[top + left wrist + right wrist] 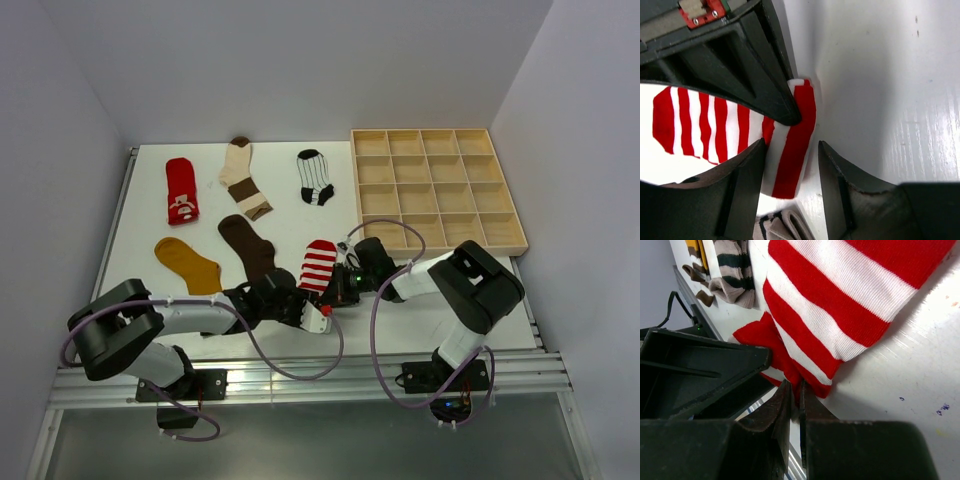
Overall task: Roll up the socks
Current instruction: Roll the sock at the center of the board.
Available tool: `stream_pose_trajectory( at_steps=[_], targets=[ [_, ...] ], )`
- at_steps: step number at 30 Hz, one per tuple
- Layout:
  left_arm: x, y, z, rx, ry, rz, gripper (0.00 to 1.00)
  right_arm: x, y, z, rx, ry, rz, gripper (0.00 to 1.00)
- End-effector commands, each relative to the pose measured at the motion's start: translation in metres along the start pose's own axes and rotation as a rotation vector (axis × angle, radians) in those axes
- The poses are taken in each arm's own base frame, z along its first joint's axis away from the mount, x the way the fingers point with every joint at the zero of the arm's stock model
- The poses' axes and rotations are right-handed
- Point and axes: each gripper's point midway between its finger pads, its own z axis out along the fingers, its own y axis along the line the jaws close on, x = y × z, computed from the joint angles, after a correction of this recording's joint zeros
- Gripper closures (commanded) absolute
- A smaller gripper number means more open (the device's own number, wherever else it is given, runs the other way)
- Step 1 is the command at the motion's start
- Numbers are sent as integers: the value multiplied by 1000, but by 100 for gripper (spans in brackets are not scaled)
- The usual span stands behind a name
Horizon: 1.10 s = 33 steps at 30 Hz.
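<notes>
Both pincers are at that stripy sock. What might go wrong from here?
The right pincer pinches only a small red edge of the striped sock, so the fabric may slip out when pulled. The left pincer stands open around the sock's red end, close against the other one, so they might bump.

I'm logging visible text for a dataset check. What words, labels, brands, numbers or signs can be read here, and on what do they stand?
None can be read.
The red fabric sock carries a white pattern near one end: too small to tell whether it is lettering.
The red-and-white striped sock and the wooden compartment tray show no text.
</notes>
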Motion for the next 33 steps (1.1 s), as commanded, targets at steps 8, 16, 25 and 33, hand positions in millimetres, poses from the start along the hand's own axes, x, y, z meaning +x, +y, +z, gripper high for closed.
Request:
stream_pose_trajectory(
  at_steps=[8,16,25,33],
  targets=[
    [-9,-9,11,145,22,-7,58,54,-78,-14,294,107,107,100],
    [-9,-10,17,213,71,-110,82,51,-75,-16,284,92,94,100],
    [-37,-7,13,278,14,-397,98,44,-74,-21,302,34,71,86],
    [-49,-16,1,290,-30,-577,100,28,-73,-27,354,-54,24,67]
  ],
)
